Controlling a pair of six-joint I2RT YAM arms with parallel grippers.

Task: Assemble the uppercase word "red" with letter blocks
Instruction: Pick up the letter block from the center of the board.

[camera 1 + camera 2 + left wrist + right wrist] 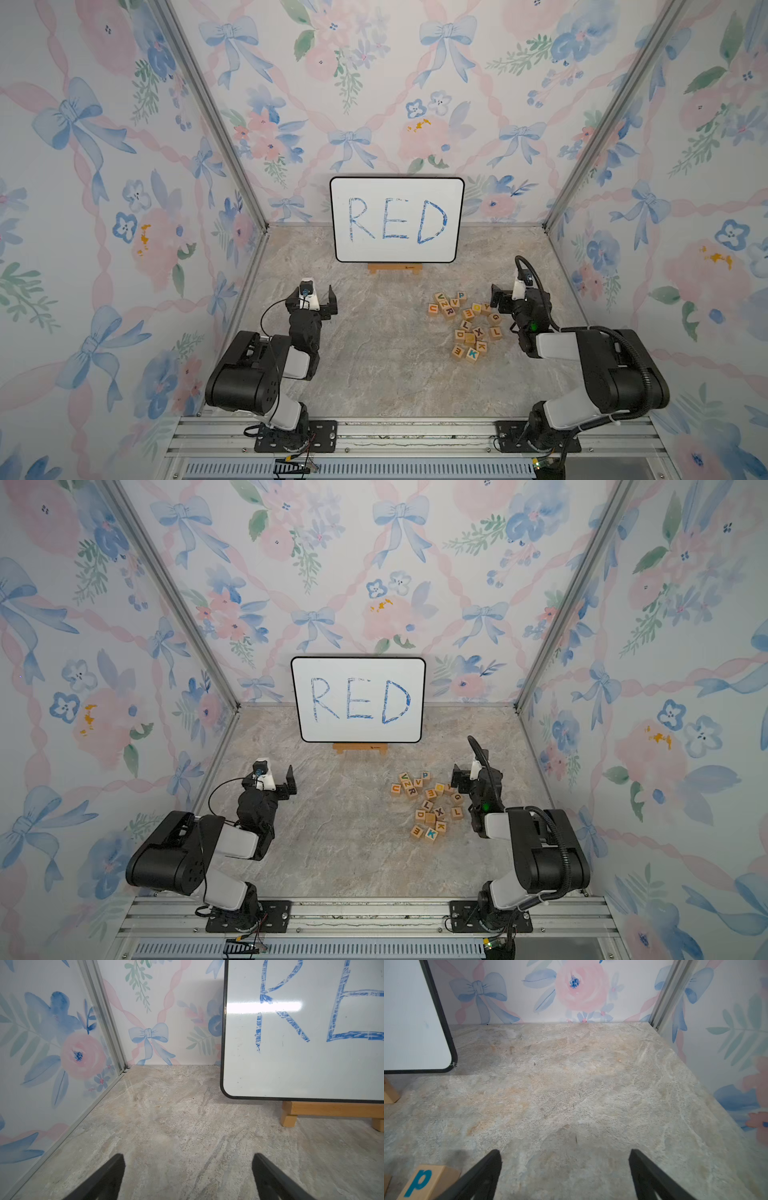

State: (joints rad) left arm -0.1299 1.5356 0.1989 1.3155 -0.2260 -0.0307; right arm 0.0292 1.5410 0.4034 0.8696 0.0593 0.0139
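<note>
Step in hand, as I judge it: first pick, the R block. Close to the left of my right claw lies a P block, not wanted. Also left sits the E block, and beyond it the R, hemmed by neighbours. The D block lies back toward my base. Recommendation: swing left, descend plumb, straddle R's freer sides. Right claw spread wide, empty, touching nothing. Left claw, well apart across the desk, likewise.
</note>
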